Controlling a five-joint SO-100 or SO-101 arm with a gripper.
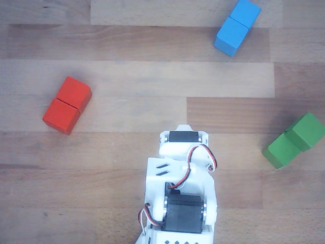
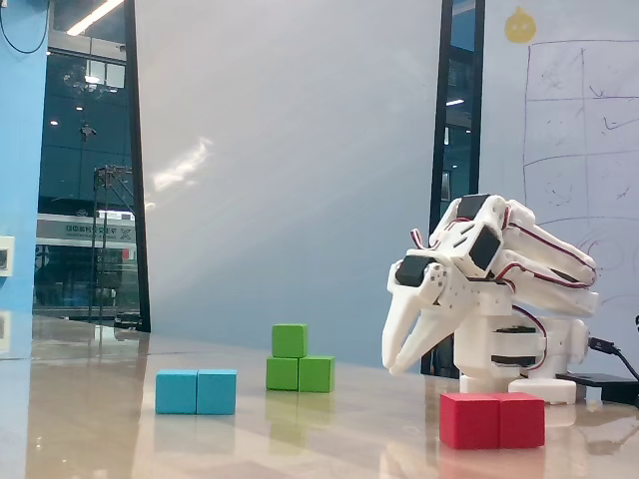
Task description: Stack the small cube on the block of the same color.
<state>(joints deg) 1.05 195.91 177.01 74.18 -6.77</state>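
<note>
Pale wood-plank tabletop (image 1: 127, 76); whiteboard (image 2: 574, 130) and dark glass doorway behind. White hand (image 2: 395, 365) empty, hanging above tabletop, tips nearly together, exact gap unclear.

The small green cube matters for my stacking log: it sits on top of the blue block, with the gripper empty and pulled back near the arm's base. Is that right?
Not quite. The small green cube sits on top of the green block, not the blue block, which stands apart to the left with nothing on it; the fixed view shows this. The rest holds: the gripper is empty, near the arm's base.
</note>
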